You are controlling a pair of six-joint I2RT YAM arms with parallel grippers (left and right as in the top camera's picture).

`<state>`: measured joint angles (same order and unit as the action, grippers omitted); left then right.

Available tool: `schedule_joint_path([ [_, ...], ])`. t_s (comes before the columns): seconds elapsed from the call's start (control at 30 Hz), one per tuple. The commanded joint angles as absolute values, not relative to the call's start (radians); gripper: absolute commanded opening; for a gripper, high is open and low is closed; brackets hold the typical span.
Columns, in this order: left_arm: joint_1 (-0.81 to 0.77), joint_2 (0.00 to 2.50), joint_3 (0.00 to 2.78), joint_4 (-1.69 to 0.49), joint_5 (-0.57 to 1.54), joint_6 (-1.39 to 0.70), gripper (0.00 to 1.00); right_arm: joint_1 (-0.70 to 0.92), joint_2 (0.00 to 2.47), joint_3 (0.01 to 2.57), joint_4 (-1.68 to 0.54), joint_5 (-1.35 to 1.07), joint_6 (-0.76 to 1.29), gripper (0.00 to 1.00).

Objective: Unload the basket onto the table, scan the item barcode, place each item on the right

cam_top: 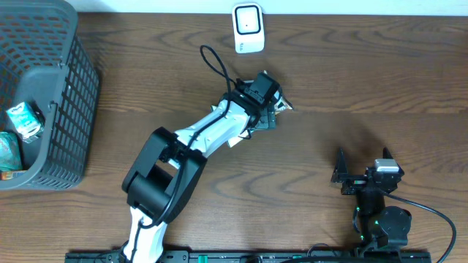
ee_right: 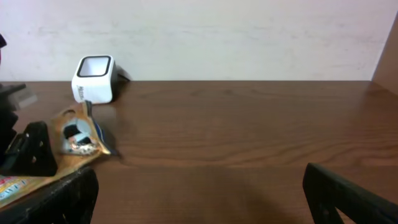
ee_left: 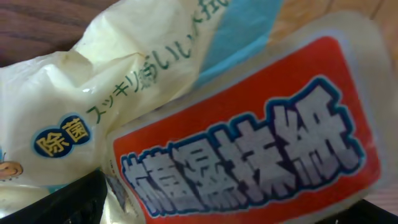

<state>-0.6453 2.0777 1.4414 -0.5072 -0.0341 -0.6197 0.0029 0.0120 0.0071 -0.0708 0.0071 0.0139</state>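
The left gripper (cam_top: 267, 109) is holding its fingers (ee_left: 59, 199) spread, with the pack (ee_left: 249, 137) lying between them, close under its camera. The pack is resting on the table (cam_top: 351, 88) near the scanner (cam_top: 248, 28). The right gripper (cam_top: 363, 162) is sitting well apart, its fingers also spread.

Overhead, the left tool (cam_top: 269, 109) sits right over the wipes pack (cam_top: 283, 107), so only a few corners poke out, and I can't tell if it's gripped. The left wrist view is all pack, blurry and cropped on every side, with the print cut off mid-word. The basket (cam_top: 69, 95) runs off the left edge, and the items (cam_top: 25, 120) inside are half chopped. The right wrist view crops the pack at the left, and the scanner (ee_right: 94, 78) is too small to read.
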Motion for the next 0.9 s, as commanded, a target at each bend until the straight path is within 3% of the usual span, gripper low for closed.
schedule_joint_path([
  [0.0,-0.639,2.121,1.424,-0.543,-0.066,-0.647,0.98,-0.005,0.007,0.006,-0.075,0.006,0.018,0.99],
  [0.53,-0.629,1.808,1.444,-0.484,-0.099,-0.576,0.98,-0.005,0.007,0.006,-0.075,0.006,0.018,0.99],
  [0.7,-0.625,1.785,1.444,-0.407,-0.105,-0.447,0.98,-0.005,0.007,0.006,-0.075,0.006,0.018,0.99],
  [0.87,-0.616,1.806,1.444,-0.394,-0.171,-0.445,0.98,-0.005,0.007,0.006,-0.075,0.006,0.018,0.99],
])
